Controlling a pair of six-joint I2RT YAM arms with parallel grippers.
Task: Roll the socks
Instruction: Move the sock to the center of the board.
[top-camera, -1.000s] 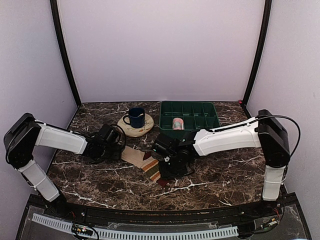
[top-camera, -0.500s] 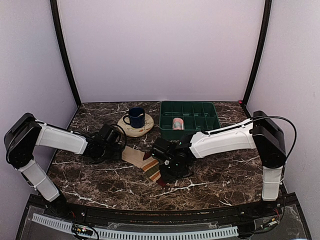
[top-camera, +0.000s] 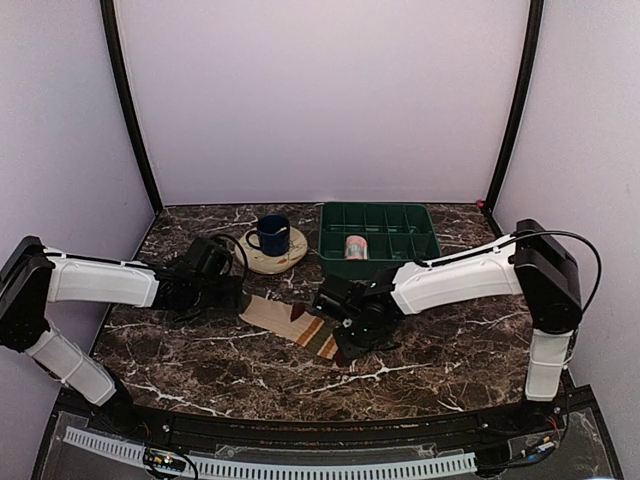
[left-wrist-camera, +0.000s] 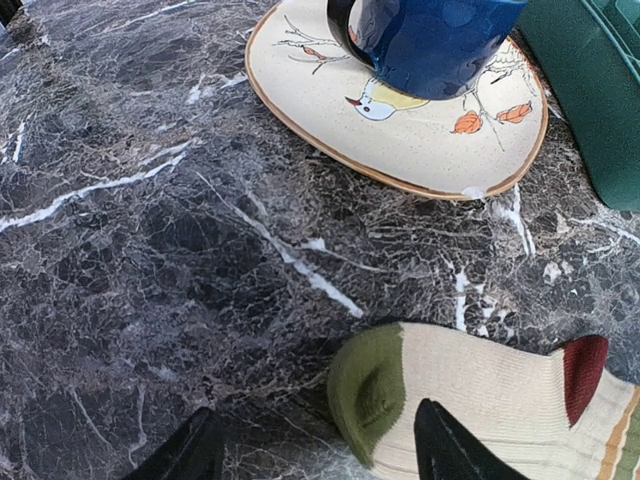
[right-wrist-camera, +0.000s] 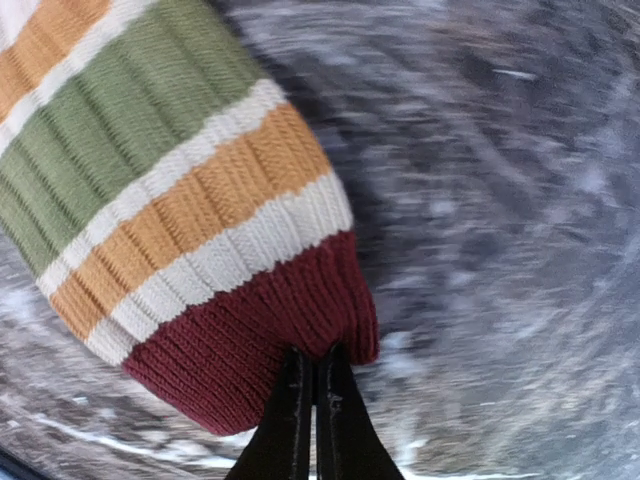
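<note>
Left arm is stretched low over the dark marble surface. Left hand is just off the toe end of the sock. Its wrist view shows the hand with fingers apart and nothing gripped. The green toe lies between the two tips, and the right one overlaps the cream knit. Contact there: can't tell.

Behind it sits a plate with a bird print and a blue mug on top, well clear of the sock.

The sock is flat and unrolled, running diagonally from the left hand down to the right hand. Stripes are cream, green and orange, with a maroon cuff.

Right hand is at the cuff end. In the wrist view, fingers are pressed together, pinching the cuff edge. The surface around it is motion-blurred.

Further back sits a green compartment tray with one rolled sock in a front cell.
</note>
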